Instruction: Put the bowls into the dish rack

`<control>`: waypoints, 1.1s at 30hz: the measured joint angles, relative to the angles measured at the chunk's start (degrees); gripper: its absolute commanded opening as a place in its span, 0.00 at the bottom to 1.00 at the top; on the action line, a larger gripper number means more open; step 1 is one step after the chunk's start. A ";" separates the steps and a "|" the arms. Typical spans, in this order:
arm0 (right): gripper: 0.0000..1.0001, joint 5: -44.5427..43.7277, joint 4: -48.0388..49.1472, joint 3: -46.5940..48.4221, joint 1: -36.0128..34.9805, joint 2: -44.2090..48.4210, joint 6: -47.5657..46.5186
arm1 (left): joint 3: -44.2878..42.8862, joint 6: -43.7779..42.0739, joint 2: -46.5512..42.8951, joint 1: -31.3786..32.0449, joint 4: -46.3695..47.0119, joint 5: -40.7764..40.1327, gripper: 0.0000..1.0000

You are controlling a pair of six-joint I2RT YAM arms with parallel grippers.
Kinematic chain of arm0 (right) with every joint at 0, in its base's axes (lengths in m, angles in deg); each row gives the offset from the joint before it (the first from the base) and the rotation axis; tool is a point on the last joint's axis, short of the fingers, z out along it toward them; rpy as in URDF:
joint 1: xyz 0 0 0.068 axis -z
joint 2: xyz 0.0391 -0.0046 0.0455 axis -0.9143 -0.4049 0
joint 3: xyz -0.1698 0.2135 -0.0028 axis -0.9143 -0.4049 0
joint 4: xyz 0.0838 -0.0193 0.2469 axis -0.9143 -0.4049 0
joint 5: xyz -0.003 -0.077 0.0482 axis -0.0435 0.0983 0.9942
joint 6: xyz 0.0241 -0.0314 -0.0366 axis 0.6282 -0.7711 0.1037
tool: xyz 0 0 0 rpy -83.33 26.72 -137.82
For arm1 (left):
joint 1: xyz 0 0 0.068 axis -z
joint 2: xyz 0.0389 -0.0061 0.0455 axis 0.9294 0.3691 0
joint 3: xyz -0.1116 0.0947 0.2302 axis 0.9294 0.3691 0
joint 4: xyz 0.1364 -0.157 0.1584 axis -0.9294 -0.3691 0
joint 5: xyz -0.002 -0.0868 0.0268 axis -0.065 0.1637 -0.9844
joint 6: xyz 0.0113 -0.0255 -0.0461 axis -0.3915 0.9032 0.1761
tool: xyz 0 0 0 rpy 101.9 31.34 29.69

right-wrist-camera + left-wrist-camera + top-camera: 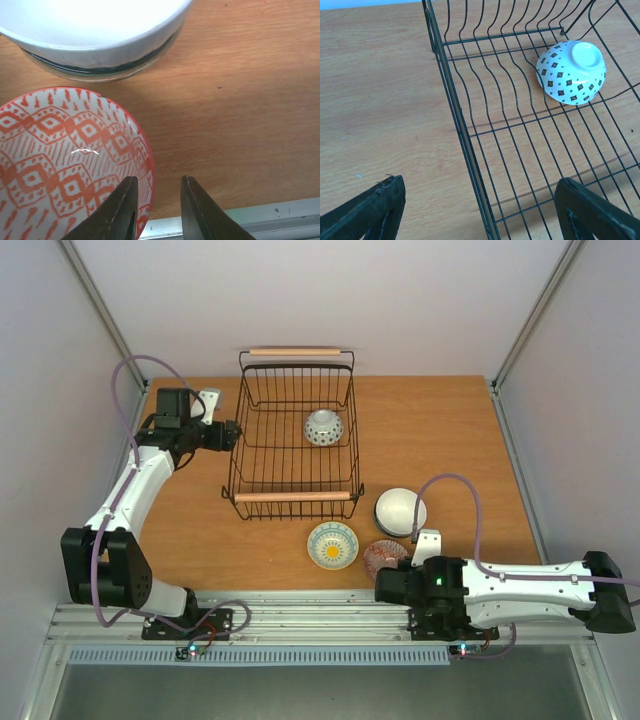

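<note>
Reaching for the next bowl, I judge. Dish rack sits at twelve o'clock on the table, with a spotted bowl overturned inside. Left gripper is at the rack's nine o'clock, jaws wide, empty. Right gripper, jaws narrowly parted, straddles the rim of the red bowl at the rack's five o'clock, unclamped. Next: pinch, lift, carry toward eleven.

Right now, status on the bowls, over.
Left end effector open at dish rack. Right end effector narrowly open at red bowl rim. Spotted bowl racked; white bowl close by.
</note>
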 measured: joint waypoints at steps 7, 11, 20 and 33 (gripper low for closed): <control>0.27 0.37 0.48 -2.29 -0.02 0.07 2.32 | 0.00 0.00 0.00 0.00 0.00 0.02 0.82; 0.28 0.83 4.00 -4.70 -0.02 0.07 2.51 | 0.00 0.02 0.00 0.00 -0.02 0.02 0.82; 0.21 1.97 9.29 -7.50 -0.02 -0.11 2.47 | 0.00 0.00 0.00 0.00 0.00 0.02 0.83; 0.01 0.48 9.90 -4.79 -1.88 -1.81 3.91 | 0.00 0.02 0.02 0.00 -0.04 0.04 0.82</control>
